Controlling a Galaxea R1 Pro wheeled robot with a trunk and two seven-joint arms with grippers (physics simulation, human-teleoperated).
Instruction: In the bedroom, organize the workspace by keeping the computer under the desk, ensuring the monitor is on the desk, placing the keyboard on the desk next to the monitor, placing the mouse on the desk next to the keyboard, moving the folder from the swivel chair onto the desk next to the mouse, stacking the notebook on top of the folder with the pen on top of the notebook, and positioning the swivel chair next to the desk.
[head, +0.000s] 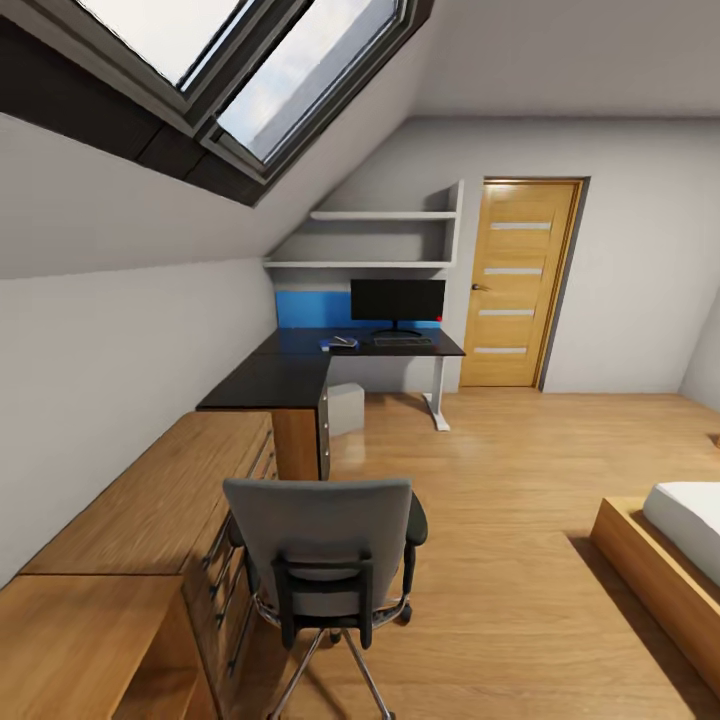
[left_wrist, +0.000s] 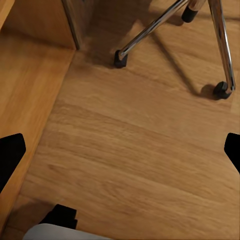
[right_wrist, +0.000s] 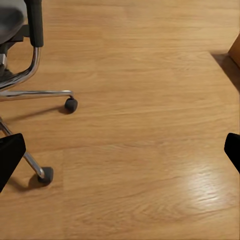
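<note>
- The swivel chair stands in the foreground with its grey back to the camera, beside the light-wood drawer chest and well apart from the tabletop; judged from that gap, it has yet to be brought alongside.
- On the far tabletop sit the monitor and the keyboard, with the blue folder near them; the computer rests beneath.
- Chrome legs and castors show over the wood floor.
- The left claw and right claw both hang with fingertips spread wide, holding nothing.
</note>
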